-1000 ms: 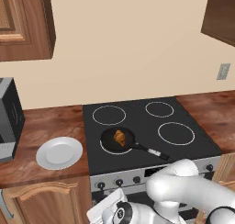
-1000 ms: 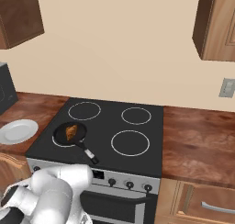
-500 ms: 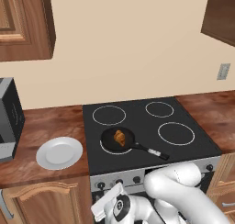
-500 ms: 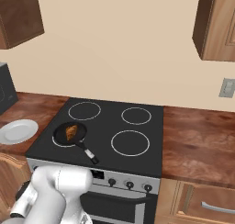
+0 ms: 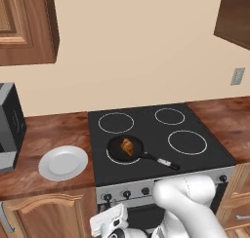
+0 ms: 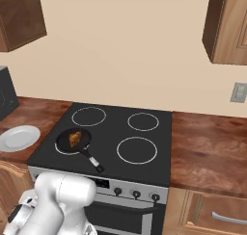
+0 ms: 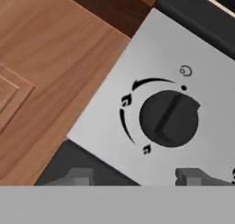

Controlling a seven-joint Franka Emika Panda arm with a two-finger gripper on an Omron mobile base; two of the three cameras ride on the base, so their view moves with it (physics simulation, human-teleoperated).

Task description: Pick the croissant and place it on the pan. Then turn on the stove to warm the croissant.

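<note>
Croissant (image 5: 128, 146) inside pan (image 5: 113, 149)

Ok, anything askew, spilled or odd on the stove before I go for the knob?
Nothing stands out. The croissant lies inside the pan, which sits on the stove's front-left burner ring, handle pointing toward the front edge. The white plate rests flat on the counter.

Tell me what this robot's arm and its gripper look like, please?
The arm is built of smooth, rounded, glossy white shells, thick and tube-like, with darker parts where the segments meet. In the right base view it bulges like a white elbow. The gripper ends in two small, dark grey, blocky finger tips. I see no loose cables, but there are dark markings on it.
</note>
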